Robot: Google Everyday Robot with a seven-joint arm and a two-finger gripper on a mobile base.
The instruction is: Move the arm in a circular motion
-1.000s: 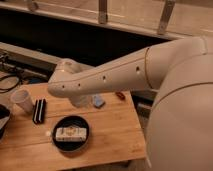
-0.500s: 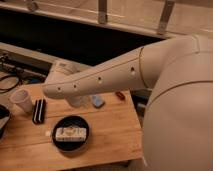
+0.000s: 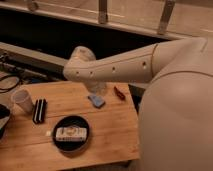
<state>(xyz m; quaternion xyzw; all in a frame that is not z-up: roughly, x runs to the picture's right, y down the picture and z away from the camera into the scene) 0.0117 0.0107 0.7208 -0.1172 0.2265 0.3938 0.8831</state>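
The arm (image 3: 125,67) is big, cream-white and tubular, with small dark screw holes. It reaches from the bulky body at the right (image 3: 175,115) out to the left above the wooden table (image 3: 115,132). Its rounded elbow joint (image 3: 80,60) is over the table's far edge. I cannot tell whether the gripper shows. A pale greyish shape (image 3: 98,88) hangs just under the arm; I cannot tell what it is.
On the table are a white cup (image 3: 22,100), a black ribbed block (image 3: 39,111), a black bowl (image 3: 71,134) with a white item in it, a blue object (image 3: 96,101) and a red object (image 3: 119,92). Cables (image 3: 10,82) lie at the left. A dark ledge and railing run behind.
The elbow joint has swung to the right and a little upward. The things on the table have not moved.
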